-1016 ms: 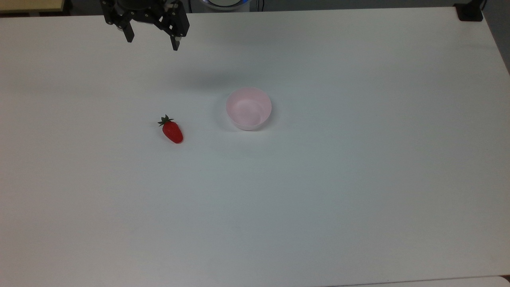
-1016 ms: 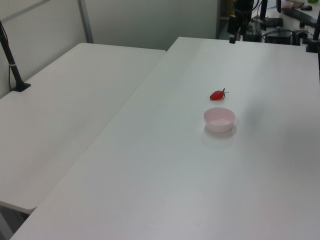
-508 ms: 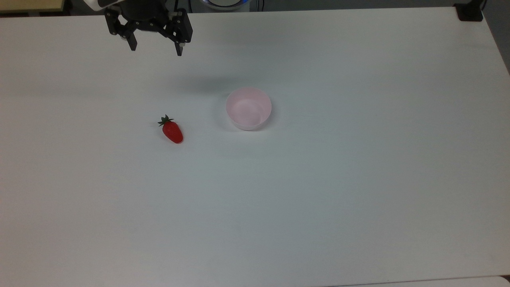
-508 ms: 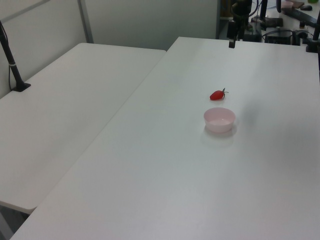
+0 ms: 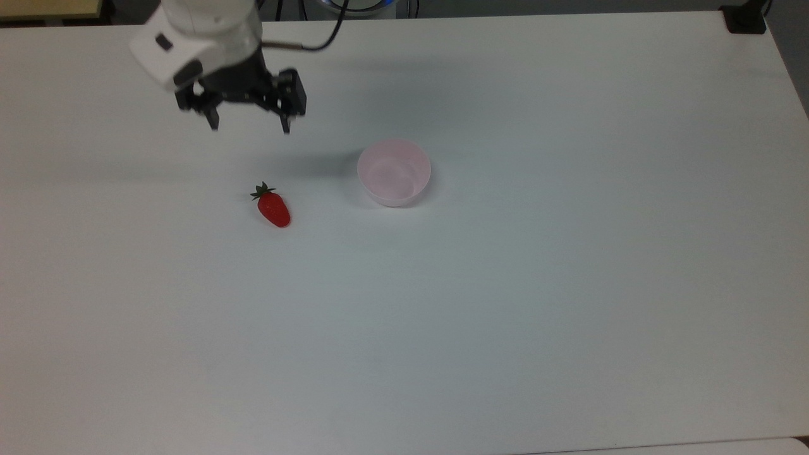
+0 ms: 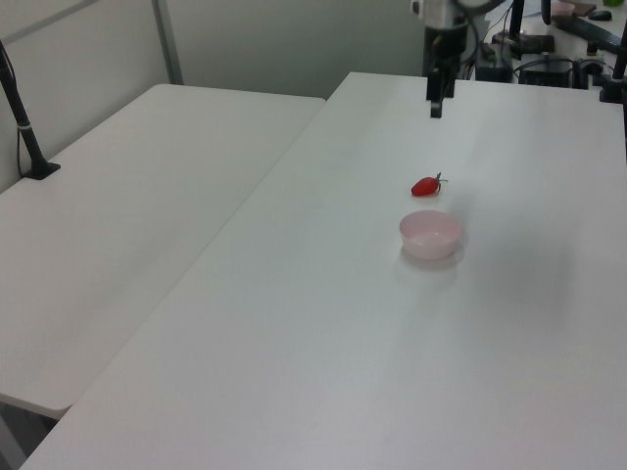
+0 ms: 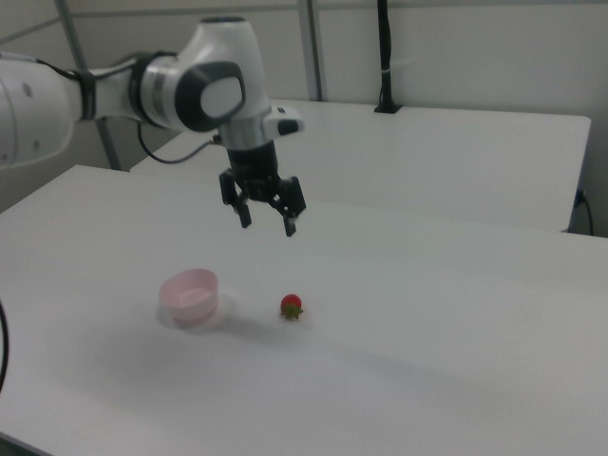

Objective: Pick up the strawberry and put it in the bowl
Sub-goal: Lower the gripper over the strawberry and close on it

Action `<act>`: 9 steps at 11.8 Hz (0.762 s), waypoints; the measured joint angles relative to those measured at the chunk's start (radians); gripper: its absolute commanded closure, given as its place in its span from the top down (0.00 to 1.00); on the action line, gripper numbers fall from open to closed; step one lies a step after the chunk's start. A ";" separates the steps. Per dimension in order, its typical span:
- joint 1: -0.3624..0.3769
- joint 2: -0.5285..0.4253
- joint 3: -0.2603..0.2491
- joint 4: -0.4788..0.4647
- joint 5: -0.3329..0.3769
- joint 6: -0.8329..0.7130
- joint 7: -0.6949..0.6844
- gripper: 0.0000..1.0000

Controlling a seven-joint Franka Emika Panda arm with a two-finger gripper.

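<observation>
Bare table (image 5: 505,316) around strawberry (image 5: 273,208)

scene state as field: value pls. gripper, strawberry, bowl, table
gripper: open, empty, above the table, apart from both objects
strawberry: lying on the table, green cap toward the top view's upper left, not grasped
bowl: upright, empty, to the strawberry's right in the top view, not touching it
table: white
task step: pick not yet begun
</observation>
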 measured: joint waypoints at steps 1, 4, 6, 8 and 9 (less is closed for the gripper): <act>0.000 0.040 0.000 0.000 0.000 0.053 -0.005 1.00; 0.000 0.122 -0.001 0.002 -0.004 0.125 -0.068 1.00; -0.001 0.155 -0.001 -0.002 -0.004 0.152 -0.102 1.00; 0.000 0.204 -0.001 -0.004 -0.007 0.171 -0.120 1.00; 0.000 0.227 -0.001 -0.005 -0.008 0.172 -0.131 0.98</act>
